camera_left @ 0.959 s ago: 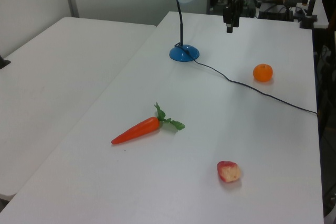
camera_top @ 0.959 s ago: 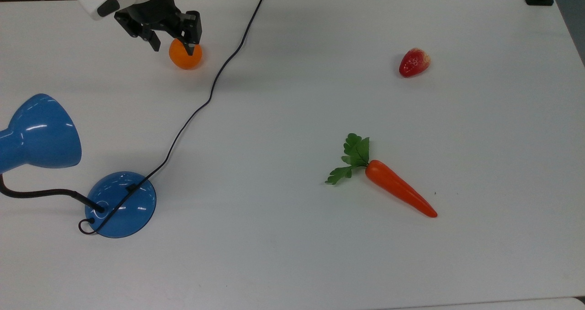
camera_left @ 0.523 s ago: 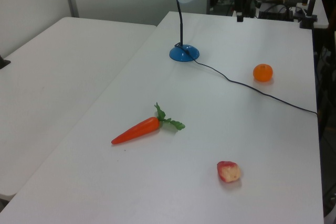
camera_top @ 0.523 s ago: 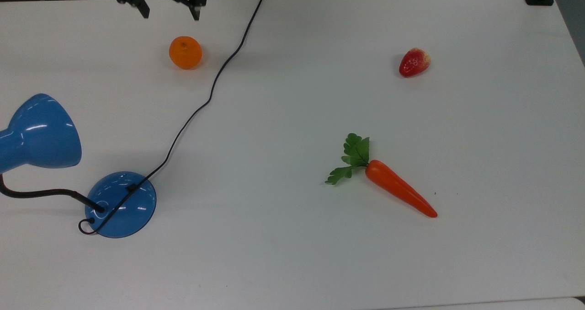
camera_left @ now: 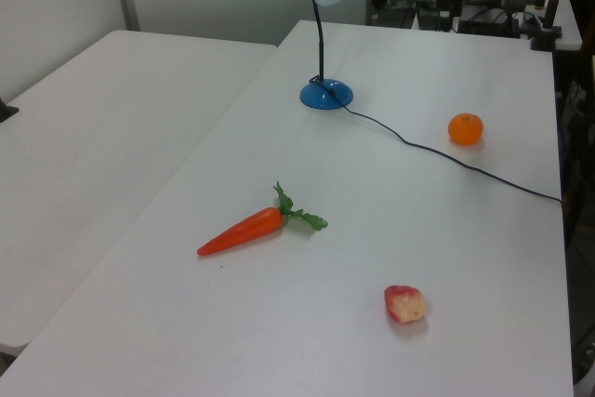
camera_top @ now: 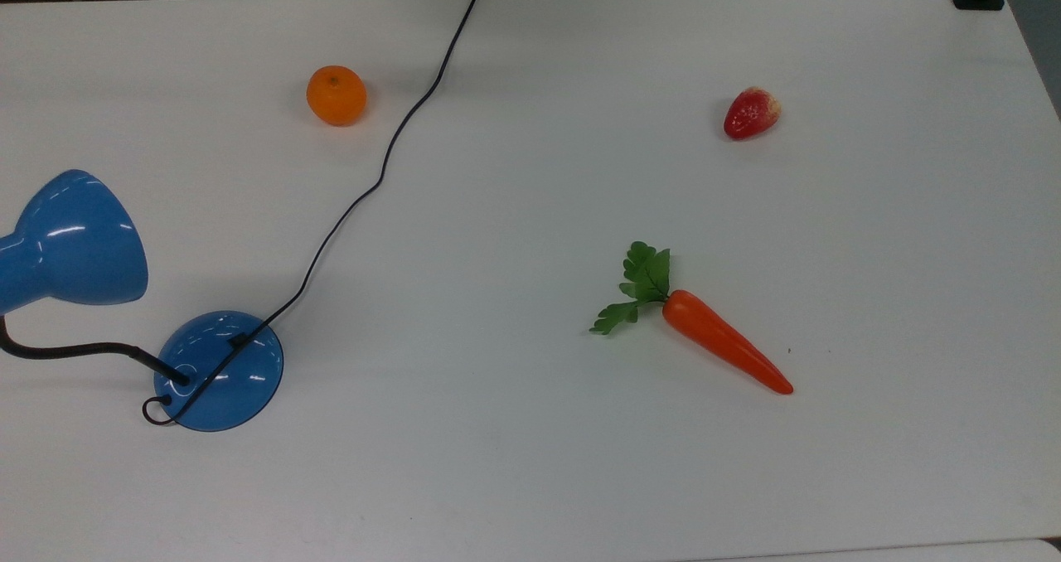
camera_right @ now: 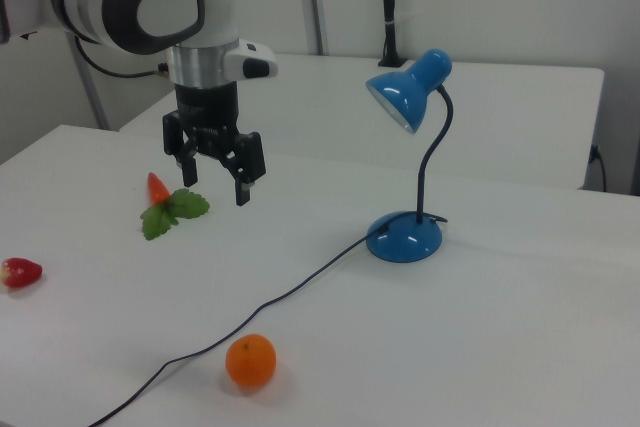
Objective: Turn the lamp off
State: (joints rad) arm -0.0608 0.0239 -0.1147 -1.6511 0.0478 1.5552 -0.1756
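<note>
**Gripper open and empty above the bench, apart from the lamp**

Places here are given from the lamp [camera_top: 217, 370], going left to right across the top view. The lamp stands at the top view's left edge: its blue cone shade hangs over the bench [camera_top: 530, 479], a black bendy neck curves down to the round blue base, and a small black switch sits on the dome. A thin black cord [camera_top: 383, 164] runs from the base up and to the top view's right, off the far edge of the bench. An orange [camera_top: 336, 95] lies beyond the lamp, just to the top view's left of the cord and not touching it. Farther to the top view's right of the lamp lies a carrot [camera_top: 723, 351] with green leaves, and beyond that, well apart, a strawberry [camera_top: 751, 113].

In the right view the gripper [camera_right: 214, 183] hangs above the bench to the right view's left of the lamp, fingers spread and holding nothing. The shade [camera_right: 404, 93] faces toward it.
</note>
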